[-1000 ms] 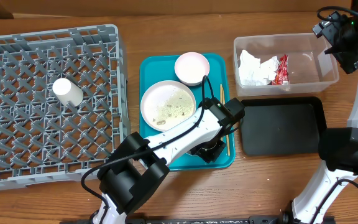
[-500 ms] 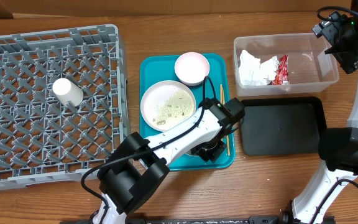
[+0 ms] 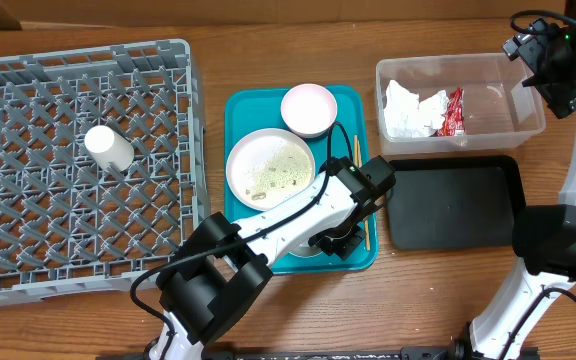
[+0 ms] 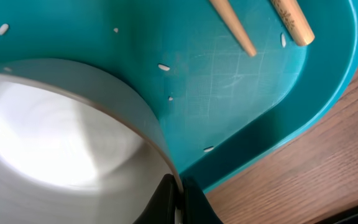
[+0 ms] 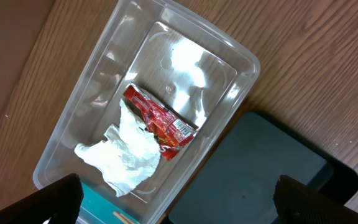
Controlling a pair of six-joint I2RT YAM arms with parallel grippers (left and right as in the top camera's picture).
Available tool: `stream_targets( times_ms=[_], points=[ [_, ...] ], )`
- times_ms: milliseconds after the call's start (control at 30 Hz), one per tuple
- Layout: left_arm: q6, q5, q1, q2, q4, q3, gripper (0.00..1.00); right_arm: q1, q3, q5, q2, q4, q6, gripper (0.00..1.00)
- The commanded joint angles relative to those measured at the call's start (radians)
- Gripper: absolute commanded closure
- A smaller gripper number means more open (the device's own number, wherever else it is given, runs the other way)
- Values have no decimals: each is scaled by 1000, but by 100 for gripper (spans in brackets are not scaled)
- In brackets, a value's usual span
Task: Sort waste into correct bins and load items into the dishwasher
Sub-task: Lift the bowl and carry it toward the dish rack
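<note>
Left jaws narrowed since earlier, now pinching grey bowl [image 4: 61, 143] rim on teal tray [image 4: 260, 93], right jaws wide above clear tub [image 5: 191, 62]

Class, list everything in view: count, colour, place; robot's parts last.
dish rack: one, grey, left
cup: one, white, in rack
teal tray: one, centre
plate: one, pale, on teal tray
rice scraps: many, whitish, on plate
pink-white bowl: one, tray's far end
metal bowl: one, grey, tray's near end
chopsticks: two, wooden, tray's right edge
clear tub: one, right side
napkin: one, white, in tub
wrapper: one, red, in tub
black tray: one, beside tub
left gripper: shut on metal bowl
right gripper: open, above tub
</note>
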Motion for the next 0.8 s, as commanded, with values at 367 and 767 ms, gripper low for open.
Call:
stream_targets(
  times_ms=[367, 767],
  points=[
    [-16, 124, 19, 8, -234, 478, 96, -2, 1, 10, -6, 5, 5, 0],
    [-112, 138, 476, 7, -352, 811, 96, -2, 1, 10, -6, 6, 5, 0]
  ],
)
